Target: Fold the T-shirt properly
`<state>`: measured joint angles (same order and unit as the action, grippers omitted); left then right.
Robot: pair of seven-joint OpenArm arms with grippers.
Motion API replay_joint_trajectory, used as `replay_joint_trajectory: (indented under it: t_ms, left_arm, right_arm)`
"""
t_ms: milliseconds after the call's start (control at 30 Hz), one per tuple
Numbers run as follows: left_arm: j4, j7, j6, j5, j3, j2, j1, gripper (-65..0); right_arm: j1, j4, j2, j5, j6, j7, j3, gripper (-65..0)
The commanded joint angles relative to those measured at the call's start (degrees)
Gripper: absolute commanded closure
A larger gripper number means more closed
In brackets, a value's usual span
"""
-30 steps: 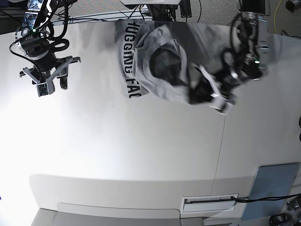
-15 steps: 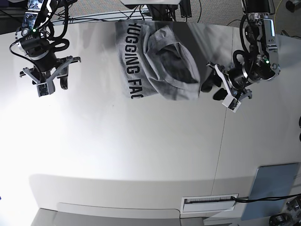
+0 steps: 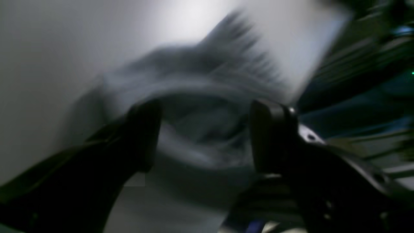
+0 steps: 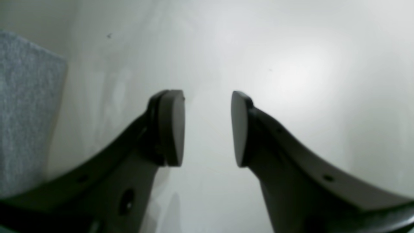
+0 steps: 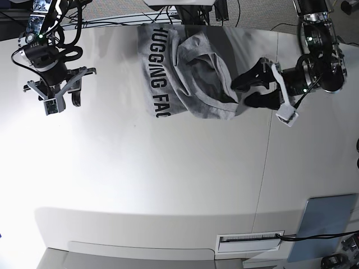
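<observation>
Base view: a heather-grey cotton T-shirt (image 5: 188, 73) with black block lettering lies bunched at the far edge of the white tabletop (image 5: 168, 179), one layer flopped over the print. The left gripper (image 5: 253, 89), black with spread jaws, sits just beside the shirt's crumpled right edge, gripping nothing. The right gripper (image 5: 59, 92) hangs over bare tabletop near the far left corner, well apart from the shirt. A flat blue-grey rectangular pad (image 5: 325, 227) lies at the near right corner.

Left wrist view: heavily blurred; released jaws frame grey cloth without pinching it.

Right wrist view: jaws parted and empty above bare tabletop.

Judgement: the loose heap could settle crooked, so the next grasp may catch several layers and fold wrinkles in.
</observation>
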<state>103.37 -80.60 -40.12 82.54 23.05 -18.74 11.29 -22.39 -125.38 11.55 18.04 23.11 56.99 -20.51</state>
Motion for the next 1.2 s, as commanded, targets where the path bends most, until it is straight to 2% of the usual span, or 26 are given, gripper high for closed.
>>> replay_joint_trajectory:
  t_ms: [0,233,300,367,400,533,600,667,733,833,933,1167]
  left_arm:
    - [0.9,0.6,0.12,2.46,0.33,-0.66,0.37,-43.3]
    - [0.9,0.6,0.12,1.46,0.35,-0.63,4.63,-43.4]
    - [0.9,0.6,0.12,-1.44,0.39,-0.63,4.74,-43.3]
    - [0.9,0.6,0.12,-5.81,0.39,-0.94,4.74,-43.3]
    - [0.9,2.69,0.12,-8.39,0.39,-1.27,4.76,-43.4]
    - [0.9,18.51,0.12,-20.28,0.39,-3.37,4.76,-43.3]
    - [0.9,23.8,0.42,-25.79,0.39,-4.24,4.76,-41.7]
    - [0.9,26.51,2.08,-29.88,0.39,-5.05,4.76,-35.5]
    - [0.9,27.08,2.91,-32.11,0.39,-5.42,4.76,-26.6]
    - [0.9,27.08,3.02,-32.87,0.39,-5.38,4.98,-15.6]
    - [0.9,27.04,3.02,-32.89,0.39,-5.38,5.09,-14.2]
    - [0.9,27.06,3.02,-35.28,0.39,-5.38,5.09,-14.2]
  right_arm:
    - [0.17,-0.98,0.66,0.33,-0.28,-1.01,-0.22,-23.8]
    - [0.17,-0.98,0.66,0.74,-0.17,-0.02,-0.22,-23.8]
    - [0.17,-0.98,0.66,3.5,1.46,0.92,-0.17,-23.8]
    - [0.17,-0.98,0.66,8.81,4.59,3.06,-0.17,-23.8]
    - [0.17,-0.98,0.63,11.98,5.66,4.04,-0.17,-23.8]
    - [0.2,-0.98,0.66,24.33,10.12,5.2,0.15,-22.8]
    - [0.2,-0.98,0.66,27.52,12.26,5.2,1.68,-17.3]
    - [0.2,-0.98,0.66,27.54,13.2,5.14,4.98,-10.2]
    - [0.35,-0.98,0.66,26.91,14.56,5.11,9.7,-4.2]
    - [1.27,-0.96,0.66,22.51,16.06,3.43,18.47,-0.1]
    - [2.89,-0.94,0.63,15.78,15.87,1.36,27.19,0.0]
    - [3.06,-0.87,0.68,5.86,14.03,3.04,41.46,0.0]
